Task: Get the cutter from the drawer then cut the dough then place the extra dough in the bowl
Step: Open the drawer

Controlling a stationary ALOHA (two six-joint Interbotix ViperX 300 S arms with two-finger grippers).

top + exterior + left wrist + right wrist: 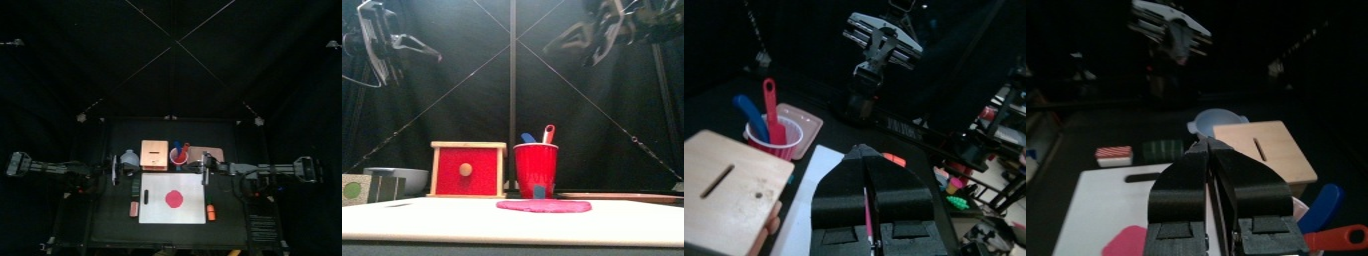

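Above counter (114,225): left gripper (866,155), right gripper (1211,150) both closed, empty.
Shut drawer (449,160), 11 o'clock from dough (174,198); misaimed knob (466,170) grab could shove box (154,152).

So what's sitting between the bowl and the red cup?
The pale wooden box, with its red drawer front shut, stands between the bowl and the red cup. The front view shows it most clearly.

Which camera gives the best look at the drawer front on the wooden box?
The front view: the wooden box faces it, so the red drawer front and its knob show whole. The top view shows only the box's pale top; both wrist views show its top and slot.
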